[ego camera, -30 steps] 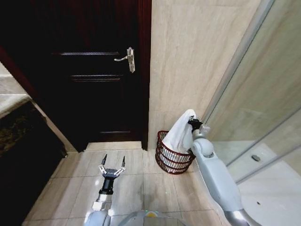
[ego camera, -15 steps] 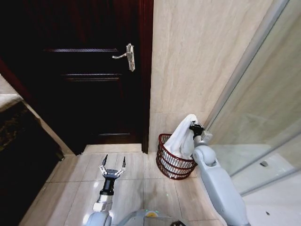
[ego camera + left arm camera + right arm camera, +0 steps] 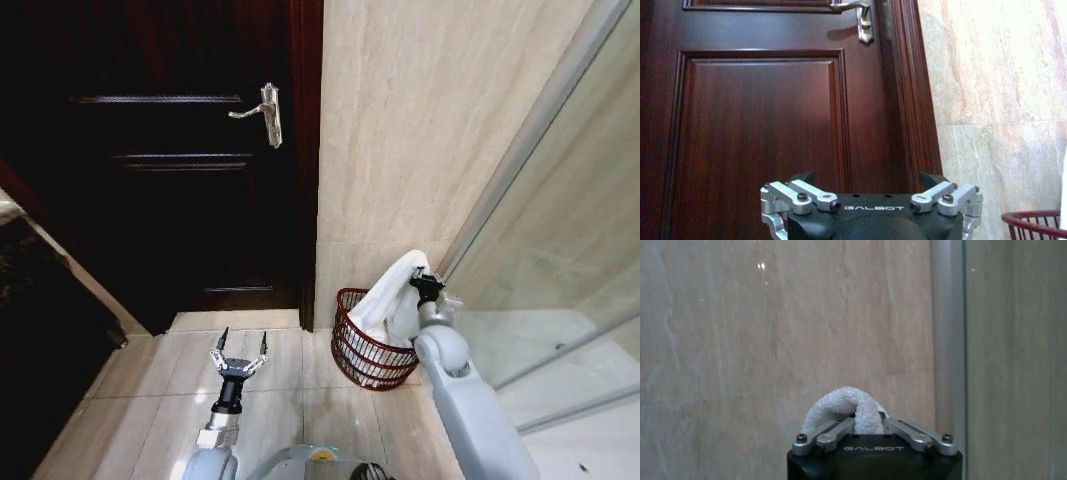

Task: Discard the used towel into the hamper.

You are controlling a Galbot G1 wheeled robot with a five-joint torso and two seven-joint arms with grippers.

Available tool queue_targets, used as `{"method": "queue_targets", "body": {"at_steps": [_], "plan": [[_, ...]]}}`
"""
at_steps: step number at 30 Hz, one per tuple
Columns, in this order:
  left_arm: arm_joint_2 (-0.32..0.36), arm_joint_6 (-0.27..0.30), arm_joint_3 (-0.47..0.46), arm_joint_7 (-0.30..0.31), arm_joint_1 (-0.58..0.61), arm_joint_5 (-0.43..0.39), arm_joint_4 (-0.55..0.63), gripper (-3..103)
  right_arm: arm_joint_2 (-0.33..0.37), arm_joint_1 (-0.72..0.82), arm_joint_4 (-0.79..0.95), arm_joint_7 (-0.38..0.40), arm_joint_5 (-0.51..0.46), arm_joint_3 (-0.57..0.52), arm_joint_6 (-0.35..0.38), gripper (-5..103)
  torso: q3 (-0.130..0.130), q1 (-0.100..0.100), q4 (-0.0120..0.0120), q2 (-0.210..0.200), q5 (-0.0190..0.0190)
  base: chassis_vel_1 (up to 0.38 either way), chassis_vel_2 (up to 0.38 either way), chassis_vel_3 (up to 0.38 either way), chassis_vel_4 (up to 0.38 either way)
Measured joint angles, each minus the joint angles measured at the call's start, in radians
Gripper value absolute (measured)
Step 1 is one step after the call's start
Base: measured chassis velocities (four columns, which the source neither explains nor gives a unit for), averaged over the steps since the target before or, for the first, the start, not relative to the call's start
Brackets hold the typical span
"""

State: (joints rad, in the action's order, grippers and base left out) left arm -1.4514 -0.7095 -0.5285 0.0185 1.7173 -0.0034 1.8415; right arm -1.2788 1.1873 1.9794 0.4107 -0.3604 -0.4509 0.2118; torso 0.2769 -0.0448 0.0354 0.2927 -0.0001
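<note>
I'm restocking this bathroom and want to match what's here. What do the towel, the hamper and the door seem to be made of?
The towel, held in the right gripper: white looped terry, probably cotton, with a nubby pile in the right wrist view. The hamper: thin reddish-brown bars, likely coated wire, with see-through gaps. The door: dark glossy reddish wood or veneer with raised panels, and a silvery metal handle.

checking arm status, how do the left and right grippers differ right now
The left gripper is open and empty, low over the floor tiles. The right gripper is shut on the white towel, raised above the hamper by the wall. Both point forward, away from the robot.
</note>
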Motion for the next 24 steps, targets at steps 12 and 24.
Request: {"method": "queue_targets", "body": {"at_steps": [12, 24], "plan": [[-0.003, -0.012, 0.008, 0.003, -0.009, -0.005, -0.004, 100, -0.050, 0.102, 0.039, -0.035, 0.067, -0.035, -0.038, 3, -0.020, 0.009, 0.0000, -0.029, 0.0001, 0.000, 0.000, 0.000, 0.000], [-0.010, 0.015, 0.018, 0.003, -0.019, 0.010, 0.037, 100, 0.003, 0.192, 0.191, -0.062, -0.130, -0.099, 0.159, 3, -0.018, 0.007, 0.0001, -0.025, 0.0000, 0.000, 0.000, 0.000, 0.000]]}}
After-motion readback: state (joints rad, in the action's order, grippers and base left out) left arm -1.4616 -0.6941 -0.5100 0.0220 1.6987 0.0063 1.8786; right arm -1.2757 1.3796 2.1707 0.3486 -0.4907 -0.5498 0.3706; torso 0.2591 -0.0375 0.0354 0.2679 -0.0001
